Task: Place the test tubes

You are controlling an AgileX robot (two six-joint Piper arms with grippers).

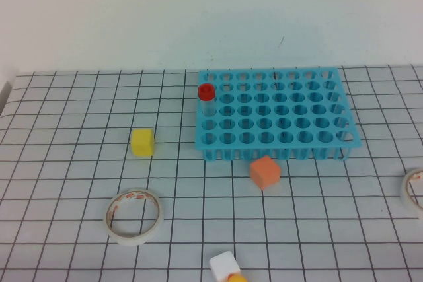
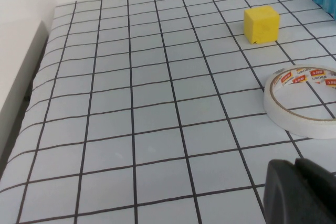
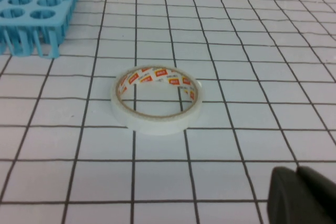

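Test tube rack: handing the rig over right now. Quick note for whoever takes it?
Left gripper: shut, nothing held, by the left tape roll and yellow cube.
Right gripper: shut, nothing held, by the right tape roll.
Neither gripper shows in the high view.
Done: one red-capped tube stands upright in the leftmost column of the blue rack.
Left: all the other holes look empty, and no other tube shows in any view, so find the remaining ones first.
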